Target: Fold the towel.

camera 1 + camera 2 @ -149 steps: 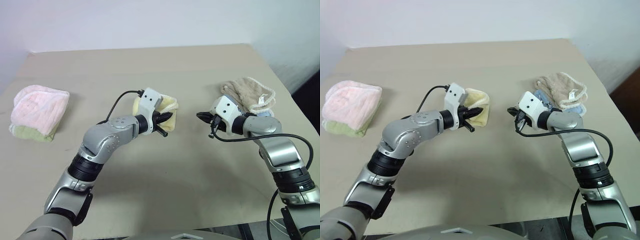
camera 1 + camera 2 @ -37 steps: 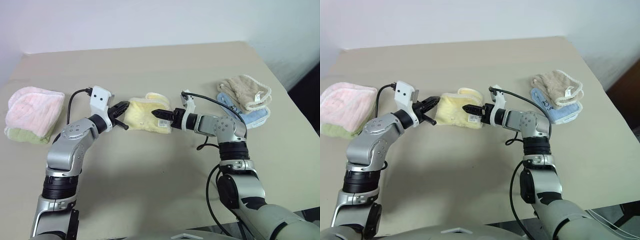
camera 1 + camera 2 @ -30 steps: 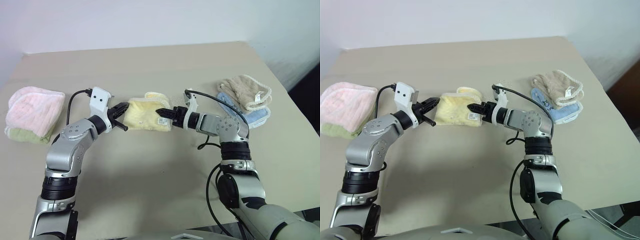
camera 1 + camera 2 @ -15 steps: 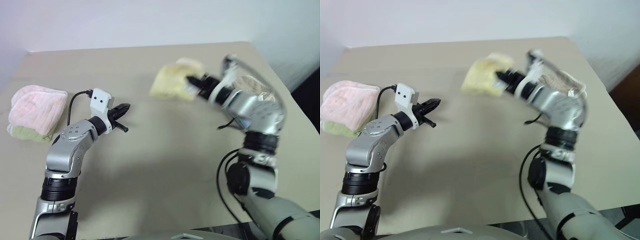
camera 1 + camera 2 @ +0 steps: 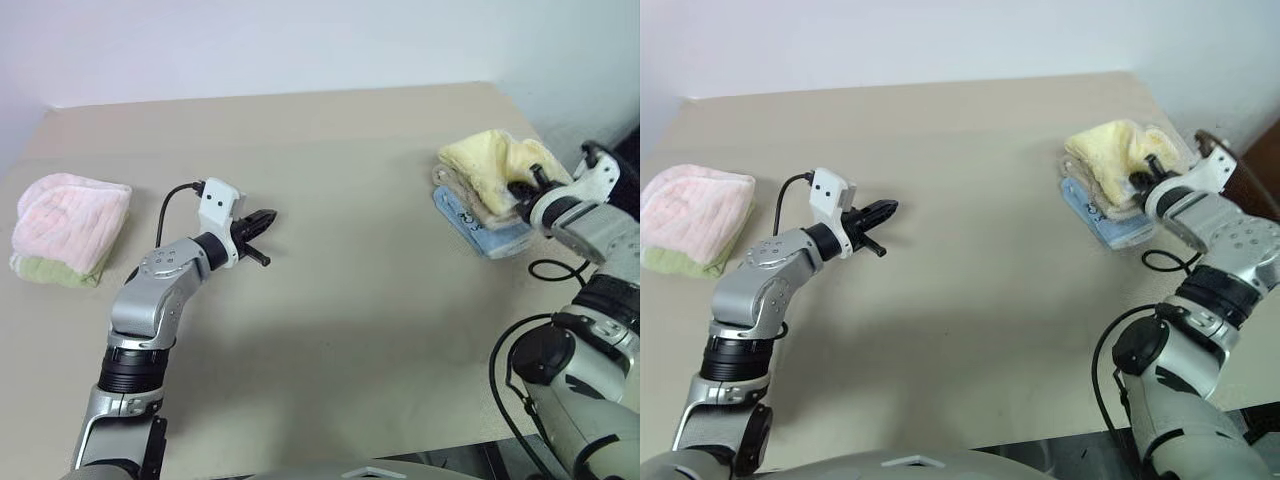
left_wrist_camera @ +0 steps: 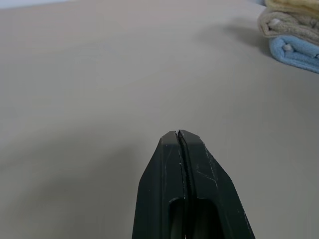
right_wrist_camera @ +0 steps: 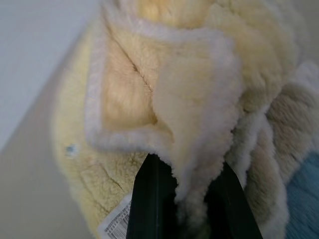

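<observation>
The pale yellow towel, folded into a small bundle, lies on top of a stack at the table's far right. My right gripper is shut on its near edge; in the right wrist view a fold of the towel is pinched between the black fingers. My left gripper hovers over the bare table left of centre, shut and holding nothing, as the left wrist view shows with its fingertips pressed together.
Under the yellow towel lie a beige towel and a blue one, close to the table's right edge. A pink towel rests on a green one at the far left. The tan table spreads between.
My right gripper has swung the yellow towel from the table's middle over to the right, onto the beige and blue stack. The left gripper has moved a little to the left, shut.
</observation>
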You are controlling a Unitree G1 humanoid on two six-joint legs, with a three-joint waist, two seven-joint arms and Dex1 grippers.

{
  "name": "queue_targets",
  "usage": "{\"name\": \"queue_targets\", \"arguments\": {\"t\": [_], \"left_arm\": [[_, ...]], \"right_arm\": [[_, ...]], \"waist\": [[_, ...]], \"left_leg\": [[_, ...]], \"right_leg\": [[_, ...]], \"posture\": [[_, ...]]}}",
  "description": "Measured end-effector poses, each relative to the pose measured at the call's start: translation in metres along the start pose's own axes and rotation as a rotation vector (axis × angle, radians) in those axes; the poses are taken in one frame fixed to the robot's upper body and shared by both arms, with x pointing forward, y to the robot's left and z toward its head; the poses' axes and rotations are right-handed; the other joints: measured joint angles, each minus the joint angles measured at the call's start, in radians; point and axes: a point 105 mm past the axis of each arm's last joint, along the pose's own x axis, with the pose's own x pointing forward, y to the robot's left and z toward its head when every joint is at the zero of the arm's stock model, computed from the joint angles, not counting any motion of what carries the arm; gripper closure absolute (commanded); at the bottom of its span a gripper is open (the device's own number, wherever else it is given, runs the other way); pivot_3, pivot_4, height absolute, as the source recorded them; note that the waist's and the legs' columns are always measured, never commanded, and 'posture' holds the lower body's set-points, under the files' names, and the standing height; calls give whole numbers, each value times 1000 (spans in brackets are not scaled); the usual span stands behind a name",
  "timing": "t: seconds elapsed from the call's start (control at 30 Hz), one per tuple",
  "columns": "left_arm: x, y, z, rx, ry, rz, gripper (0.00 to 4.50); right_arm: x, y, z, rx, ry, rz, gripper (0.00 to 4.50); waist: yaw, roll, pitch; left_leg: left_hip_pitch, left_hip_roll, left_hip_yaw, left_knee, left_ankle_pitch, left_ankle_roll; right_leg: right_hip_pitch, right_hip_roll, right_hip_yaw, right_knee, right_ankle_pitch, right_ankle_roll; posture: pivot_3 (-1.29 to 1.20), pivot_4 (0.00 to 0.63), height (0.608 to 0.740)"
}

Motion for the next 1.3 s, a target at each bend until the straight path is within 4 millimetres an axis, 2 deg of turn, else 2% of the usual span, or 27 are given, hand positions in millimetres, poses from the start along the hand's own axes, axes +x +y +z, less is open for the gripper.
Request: {"name": "queue_targets", "arguments": {"t": [0.07,0.4,0.5,0.7,0.77,0.83,0.93,1.0,1.07,1.17,1.3], "left_arm": [[1,-1,2,6,-6,-4,4500],[6,-8,-5,-14,10,-41,4500],[8,-8,-6,-17,9,-50,4500],[11,-4,-9,-19,16,-52,4500],[13,0,-11,-22,24,-47,4500],[14,2,-9,-15,18,-44,4500],[15,2,-6,-3,4,-52,4500],[12,5,-7,6,10,-52,4500],[9,7,-8,8,15,-44,4500],[-1,12,-19,5,45,-20,4500],[-17,12,-30,22,79,-6,4500]], "right_arm": [[-3,3,5,-6,-23,8,3419],[-26,13,26,-39,-146,66,8],[-37,10,33,-60,-194,54,8],[-60,-12,57,-197,-328,-98,8],[-66,-7,63,-306,-372,-93,8],[-69,15,58,-464,-381,-15,8],[-69,59,23,-719,-319,193,8],[-67,91,-20,-828,-228,392,8],[-66,110,-52,-857,-158,531,8],[-63,126,-96,-919,-39,687,8],[-49,134,-153,-959,75,805,8]], "waist": [[2,0,0],[4,0,0],[4,0,0],[5,0,0],[4,0,0],[-3,1,0],[-6,1,-1],[-5,1,0],[1,1,-1],[5,0,-1],[2,-1,-1]], "left_leg": [[0,0,0,0,0,0],[0,0,0,1,0,1],[0,0,0,1,0,1],[0,-1,0,1,0,1],[0,-1,0,1,0,1],[1,0,1,1,0,1],[4,1,2,1,0,1],[6,2,2,1,0,1],[7,1,1,1,0,1],[8,0,1,1,-1,2],[8,0,1,1,-2,2]], "right_leg": [[0,0,0,0,0,0],[0,0,0,0,0,0],[0,0,0,0,0,0],[0,0,0,0,0,0],[0,0,0,0,0,0],[1,1,0,0,0,0],[4,2,1,1,0,0],[5,2,0,1,0,0],[7,2,0,1,0,0],[9,0,0,0,0,0],[8,0,1,-1,0,0]], "posture": [[0,150,728],[0,150,728],[0,150,728],[0,150,728],[0,150,728],[0,150,728],[0,150,728],[0,150,728],[0,150,728],[0,150,728],[0,150,728]]}}
